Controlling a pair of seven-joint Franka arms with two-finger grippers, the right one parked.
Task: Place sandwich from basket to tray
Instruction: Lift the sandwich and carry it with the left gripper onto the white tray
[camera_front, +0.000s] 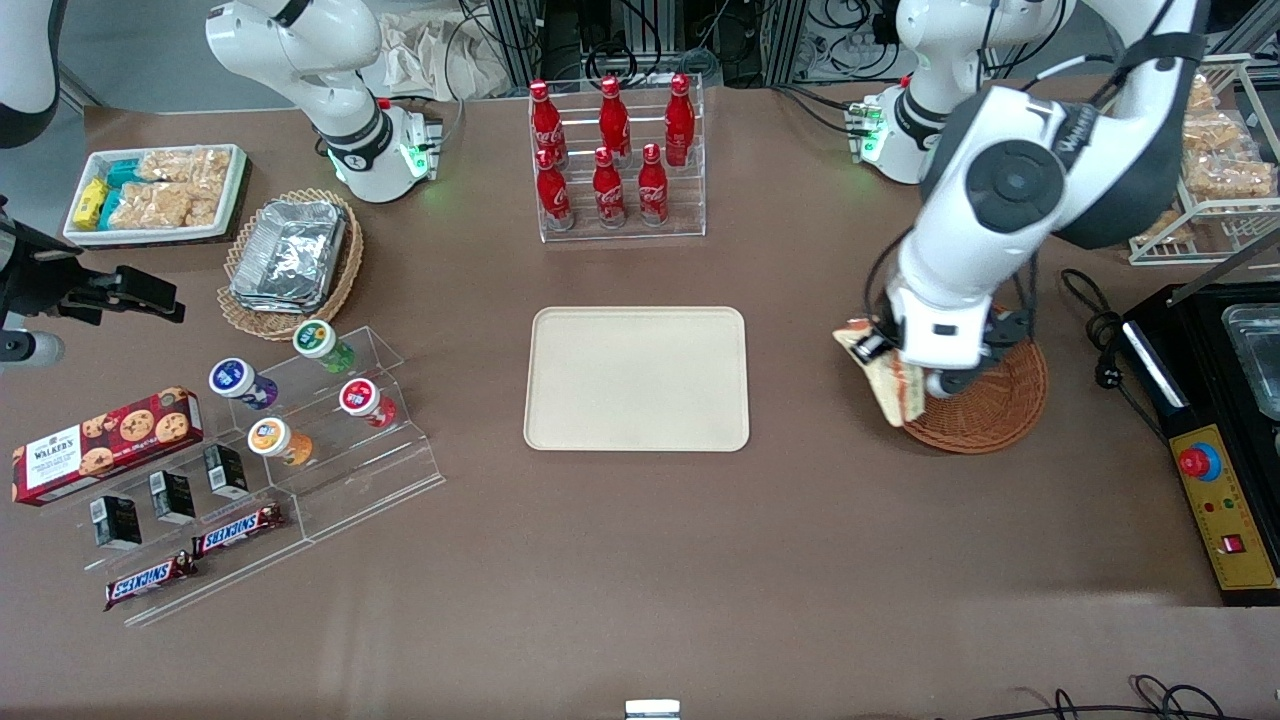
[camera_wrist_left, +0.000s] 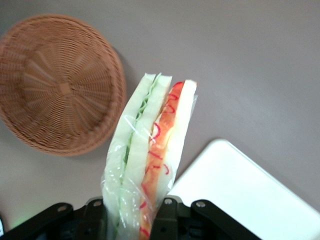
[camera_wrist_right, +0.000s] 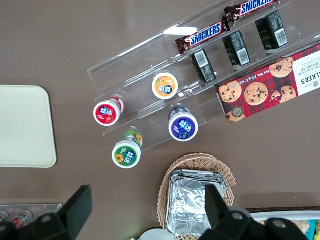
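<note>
My left gripper is shut on the sandwich, a plastic-wrapped wedge of white bread with green and orange-red filling. In the left wrist view the sandwich stands out between the black fingers. The gripper holds it in the air at the edge of the round reddish-brown wicker basket, on the side toward the tray. The basket looks empty. The beige tray lies flat in the middle of the table, toward the parked arm from the gripper; one corner of it shows in the left wrist view.
A clear rack of red cola bottles stands farther from the front camera than the tray. A black box with a red button sits at the working arm's end. Acrylic steps with yogurt cups and an oval foil basket lie toward the parked arm's end.
</note>
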